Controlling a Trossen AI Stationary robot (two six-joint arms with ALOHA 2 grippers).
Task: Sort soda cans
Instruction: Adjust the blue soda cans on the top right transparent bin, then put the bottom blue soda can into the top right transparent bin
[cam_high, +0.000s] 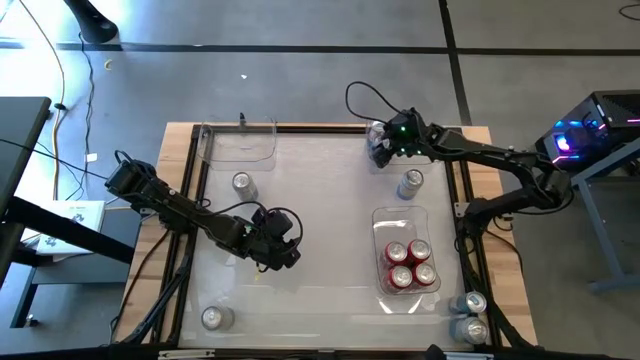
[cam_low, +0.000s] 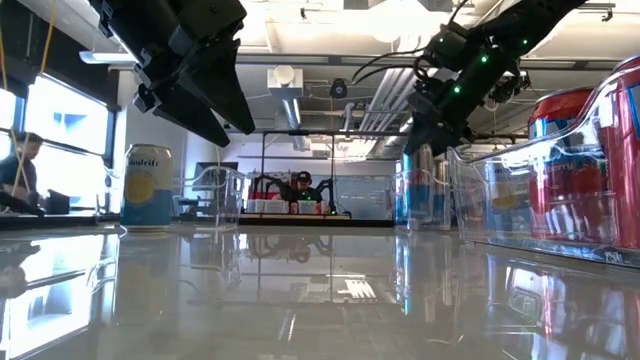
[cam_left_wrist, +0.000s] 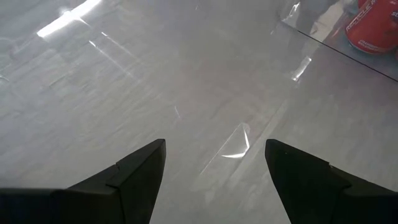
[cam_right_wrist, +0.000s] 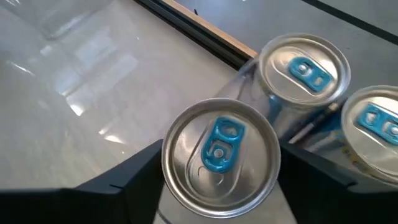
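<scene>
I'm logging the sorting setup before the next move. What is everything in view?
Red cans: four, red, inside clear bin, right side of table.
Blue-tab cans: three, silver tops, under right gripper, upper-right corner in high view.
Other cans: five, silver tops; three loose on table, two at lower-right corner.
Empty bin: one, clear, upper left.
People: two, in room behind.
Left gripper: dark, open, empty, left of centre.
Right gripper: dark, over a blue-tab can.
</scene>
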